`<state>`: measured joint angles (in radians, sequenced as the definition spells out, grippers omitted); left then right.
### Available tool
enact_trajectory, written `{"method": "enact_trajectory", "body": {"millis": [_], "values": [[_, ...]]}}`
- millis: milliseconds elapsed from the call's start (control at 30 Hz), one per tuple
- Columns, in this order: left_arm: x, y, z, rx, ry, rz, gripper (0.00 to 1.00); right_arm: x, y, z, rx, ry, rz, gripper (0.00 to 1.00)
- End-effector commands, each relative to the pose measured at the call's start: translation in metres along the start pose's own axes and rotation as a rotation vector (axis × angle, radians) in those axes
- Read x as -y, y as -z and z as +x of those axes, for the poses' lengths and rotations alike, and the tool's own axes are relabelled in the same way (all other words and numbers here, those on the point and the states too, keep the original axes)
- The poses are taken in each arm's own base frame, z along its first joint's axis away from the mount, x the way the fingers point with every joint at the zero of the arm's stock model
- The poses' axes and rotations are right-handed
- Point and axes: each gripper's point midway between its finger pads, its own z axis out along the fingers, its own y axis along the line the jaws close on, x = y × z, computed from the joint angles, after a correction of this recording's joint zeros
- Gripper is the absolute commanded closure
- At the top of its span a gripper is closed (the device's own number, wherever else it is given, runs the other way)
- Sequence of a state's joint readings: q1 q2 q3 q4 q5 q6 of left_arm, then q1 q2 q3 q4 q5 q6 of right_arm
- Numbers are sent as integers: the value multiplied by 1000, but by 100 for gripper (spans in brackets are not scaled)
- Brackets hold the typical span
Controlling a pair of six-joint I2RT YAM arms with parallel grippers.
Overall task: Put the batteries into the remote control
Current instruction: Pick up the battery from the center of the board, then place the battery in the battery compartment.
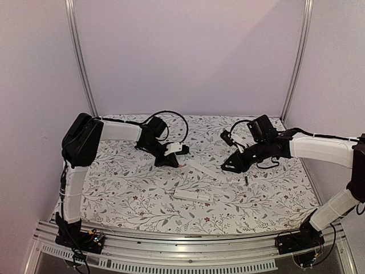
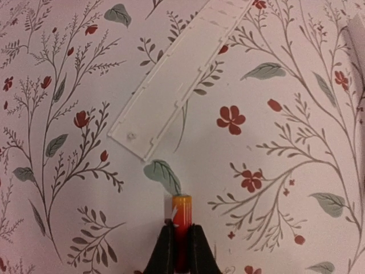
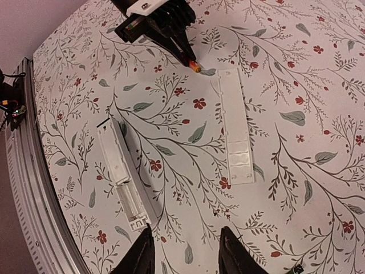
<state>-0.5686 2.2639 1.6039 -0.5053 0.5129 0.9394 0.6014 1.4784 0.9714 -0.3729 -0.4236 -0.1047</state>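
My left gripper [image 2: 182, 229] is shut on a red-orange battery [image 2: 182, 212], whose tip sticks out past the fingertips just above the floral tablecloth. In the top view the left gripper [image 1: 173, 160] is left of centre. The remote control [image 3: 122, 177] lies flat with its battery compartment open and empty, and shows in the top view as the remote control [image 1: 193, 196] near the table's middle front. My right gripper [image 3: 189, 254] hovers open with nothing between its fingers, just right of the remote's compartment end. The right gripper [image 1: 228, 167] sits right of centre.
The detached white cover strip [image 3: 236, 130] lies between the two grippers, its near end just ahead of the held battery, the cover strip [image 2: 177, 85]. A small dark stick [image 1: 246, 180] lies beside the right gripper, too small to identify. A metal rail [image 1: 182, 246] borders the near edge.
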Motion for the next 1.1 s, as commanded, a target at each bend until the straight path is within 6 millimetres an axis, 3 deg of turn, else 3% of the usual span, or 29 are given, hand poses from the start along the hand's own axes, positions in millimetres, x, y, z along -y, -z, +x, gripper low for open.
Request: {"method": "enact_trajectory", "body": {"millis": [0,200,400,500,767,900,1067], "values": [[17,7,4,-32,42,-4,100,5,8,-5,26,-12,32,62],[25,34,-32,51,61,-97,100,10,9,1,21,-49,54,62],[79,46,-102,162,-10,-61,100,19,9,6,14,-85,83,62],[104,42,-128,211,-33,-26,100,24,8,5,19,-97,98,62],[143,-1,-143,123,-85,5,100,49,14,9,26,-148,194,61],[154,-11,-139,100,-93,14,100,61,20,15,40,-215,228,61],[159,-23,-129,61,-91,27,100,62,17,18,36,-222,222,60]]}}
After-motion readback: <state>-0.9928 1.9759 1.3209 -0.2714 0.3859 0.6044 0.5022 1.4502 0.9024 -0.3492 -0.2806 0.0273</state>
